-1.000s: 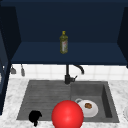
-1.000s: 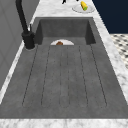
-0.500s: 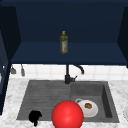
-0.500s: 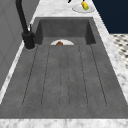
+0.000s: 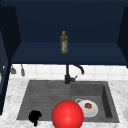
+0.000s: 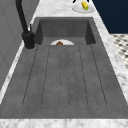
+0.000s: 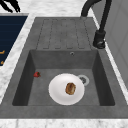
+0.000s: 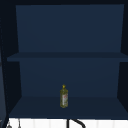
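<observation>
My left hand (image 5: 35, 117) hangs low at the sink's front left corner, over the drainboard's (image 6: 65, 75) near edge, holding nothing; in the right side view the left hand (image 7: 11, 5) shows at the far left with its fingers straight and spread. A red ball (image 5: 67, 115) sits in front of the sink's front rim, to the right of that hand. A white plate (image 7: 58, 96) with a brown bit of food (image 7: 70, 88) lies in the basin. A small part of my right hand (image 6: 75, 1) shows over a counter plate (image 6: 82, 9) bearing a yellow item.
A black faucet (image 5: 67, 75) stands behind the sink, between the drainboard and the basin. An olive oil bottle (image 8: 64, 97) stands on the lowest shelf of the dark blue wall cabinet. A small red thing (image 7: 37, 74) lies at the basin's front wall. Marble counter surrounds the sink.
</observation>
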Robot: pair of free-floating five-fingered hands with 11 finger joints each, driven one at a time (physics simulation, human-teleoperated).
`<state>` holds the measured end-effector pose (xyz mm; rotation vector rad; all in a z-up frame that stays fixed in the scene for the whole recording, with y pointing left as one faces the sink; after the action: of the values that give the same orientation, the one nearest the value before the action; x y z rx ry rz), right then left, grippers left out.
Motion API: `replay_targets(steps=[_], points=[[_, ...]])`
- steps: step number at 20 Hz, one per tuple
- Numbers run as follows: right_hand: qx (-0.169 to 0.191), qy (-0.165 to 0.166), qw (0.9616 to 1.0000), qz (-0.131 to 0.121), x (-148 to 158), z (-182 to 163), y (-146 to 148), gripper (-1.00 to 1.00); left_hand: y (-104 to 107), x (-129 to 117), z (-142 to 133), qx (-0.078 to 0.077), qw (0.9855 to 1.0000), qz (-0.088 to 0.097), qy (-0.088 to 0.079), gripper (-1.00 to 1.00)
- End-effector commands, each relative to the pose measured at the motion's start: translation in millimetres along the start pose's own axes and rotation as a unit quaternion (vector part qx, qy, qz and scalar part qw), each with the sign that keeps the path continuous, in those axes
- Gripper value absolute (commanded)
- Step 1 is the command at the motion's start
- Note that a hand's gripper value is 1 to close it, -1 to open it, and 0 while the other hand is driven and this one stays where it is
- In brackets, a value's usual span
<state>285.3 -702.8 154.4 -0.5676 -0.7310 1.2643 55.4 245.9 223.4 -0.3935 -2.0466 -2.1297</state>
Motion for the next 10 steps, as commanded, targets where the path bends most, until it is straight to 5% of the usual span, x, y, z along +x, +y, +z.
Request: replay_targets(steps=[1,10], points=[[-0.035,0.009,0.9993,0.009,7,-8,14,-1.00,0,0,0,0.000,1.0000,0.000,0.000,0.00],[-0.109,0.000,0.9940,0.001,2,-10,57,-1.00,0,0,0,0.000,1.0000,0.000,0.000,0.00]])
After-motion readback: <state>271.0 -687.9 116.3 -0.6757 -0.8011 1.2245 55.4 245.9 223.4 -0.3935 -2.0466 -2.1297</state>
